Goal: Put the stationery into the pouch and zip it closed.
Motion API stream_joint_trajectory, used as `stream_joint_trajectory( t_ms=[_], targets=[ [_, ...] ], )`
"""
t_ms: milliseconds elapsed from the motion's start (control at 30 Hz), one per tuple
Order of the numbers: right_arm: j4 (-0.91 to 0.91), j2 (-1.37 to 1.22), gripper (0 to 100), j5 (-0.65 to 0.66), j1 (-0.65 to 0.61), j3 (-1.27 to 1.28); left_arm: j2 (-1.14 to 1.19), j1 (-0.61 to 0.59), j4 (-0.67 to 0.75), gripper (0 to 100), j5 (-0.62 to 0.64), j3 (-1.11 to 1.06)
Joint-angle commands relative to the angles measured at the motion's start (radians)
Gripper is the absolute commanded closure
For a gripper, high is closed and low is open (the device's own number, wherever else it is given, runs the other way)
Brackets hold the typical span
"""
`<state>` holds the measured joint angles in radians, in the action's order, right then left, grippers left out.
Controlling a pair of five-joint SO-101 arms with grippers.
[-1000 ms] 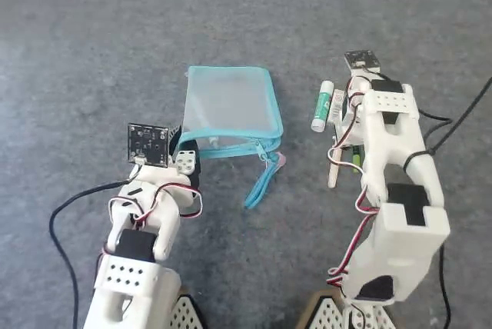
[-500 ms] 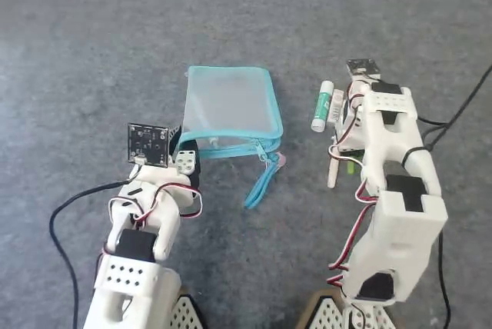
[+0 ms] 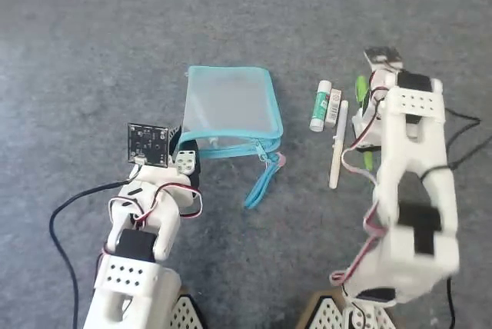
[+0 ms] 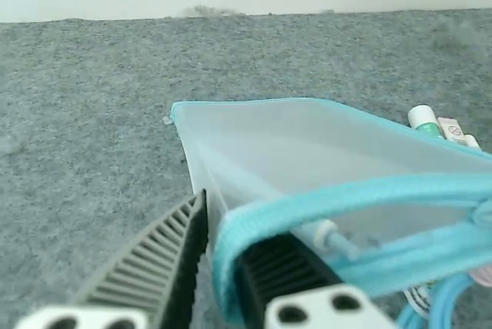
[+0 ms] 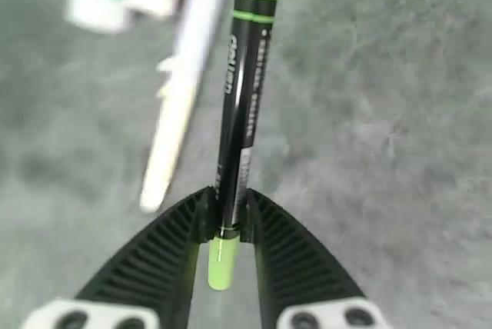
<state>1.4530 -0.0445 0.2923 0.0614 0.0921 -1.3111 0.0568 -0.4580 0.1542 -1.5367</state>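
Observation:
The translucent pouch [image 3: 231,110] with teal trim lies flat mid-table, its mouth open toward the arms. My left gripper [image 4: 223,256] is shut on the pouch's teal rim [image 4: 254,217] at the near left corner, where the left gripper [image 3: 187,161] shows from above. My right gripper [image 5: 229,225] is shut on a black marker with green ends [image 5: 242,106], held above the carpet. The marker's green cap [image 3: 360,89] sticks out beside the right arm. A white pen [image 3: 337,144], a green glue stick [image 3: 318,106] and a small eraser [image 3: 333,106] lie right of the pouch.
The loose teal zipper end [image 3: 261,181] with a pink tab [image 3: 280,160] trails off the pouch's near right corner. Grey carpet [image 3: 92,52] covers the table. A cable [image 3: 65,214] loops at the near left.
The right arm has shifted to the right and away from the pen with the green marker in its gripper. The left arm and the pouch have stayed put.

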Motion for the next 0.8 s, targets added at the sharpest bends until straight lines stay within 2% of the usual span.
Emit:
stream_joint_trajectory(
  t_ms=[0, 133, 500, 633, 767],
  targets=[
    [0.179, 0.298, 99.2, 0.095, -0.116, -0.060, -0.018, 0.009, -0.006, 99, -0.008, 0.008],
    [0.344, 0.466, 99.2, 0.123, -0.300, -0.054, -0.018, 0.011, -0.005, 99, -0.008, 0.008],
    [0.348, 0.679, 99.2, 0.100, -0.697, 0.173, -0.015, 0.009, -0.005, 99, -0.008, 0.007],
    [0.348, 0.725, 99.2, 0.104, -0.760, 0.193, -0.014, 0.009, -0.005, 99, -0.009, 0.007],
    [0.349, 0.720, 99.2, 0.104, -0.765, 0.244, -0.014, 0.009, -0.005, 99, -0.009, 0.007]
  ],
)
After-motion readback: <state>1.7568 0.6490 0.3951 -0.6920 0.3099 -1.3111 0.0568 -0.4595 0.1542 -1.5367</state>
